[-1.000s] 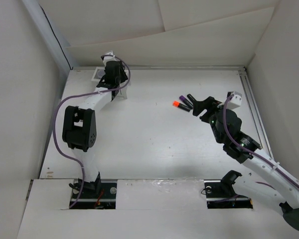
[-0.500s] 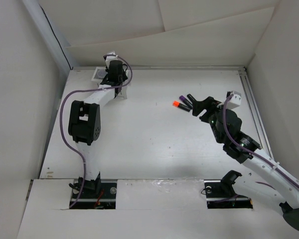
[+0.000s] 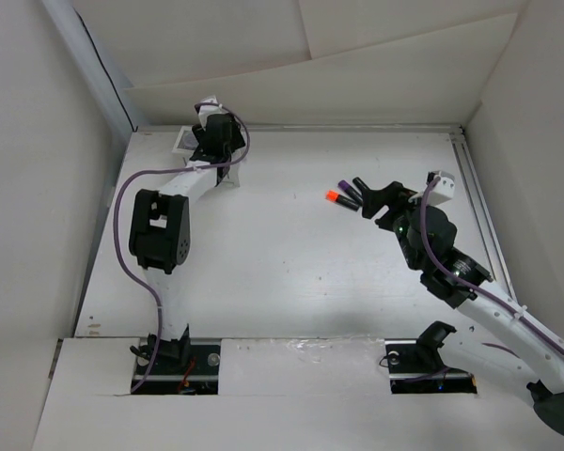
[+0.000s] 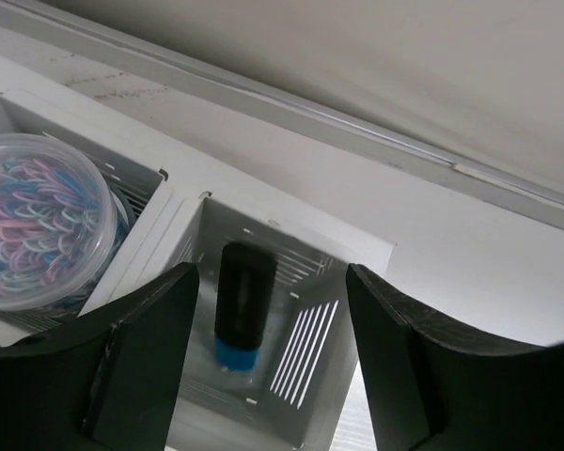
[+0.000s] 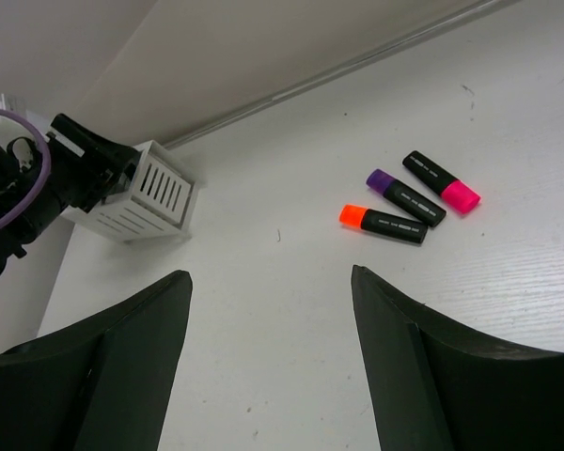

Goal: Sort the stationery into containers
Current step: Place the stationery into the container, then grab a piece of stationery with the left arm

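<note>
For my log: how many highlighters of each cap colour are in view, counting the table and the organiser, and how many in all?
Orange-capped highlighter: 1, on the table
Purple-capped highlighter: 1, on the table
Pink-capped highlighter: 1, on the table
Blue-capped highlighter: 1, in one compartment of the white organiser
Total: 4

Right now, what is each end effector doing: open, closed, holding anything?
Left end effector: open, holding nothing, over the organiser compartment with the blue-capped marker inside.
Right end effector: open, holding nothing.
</note>
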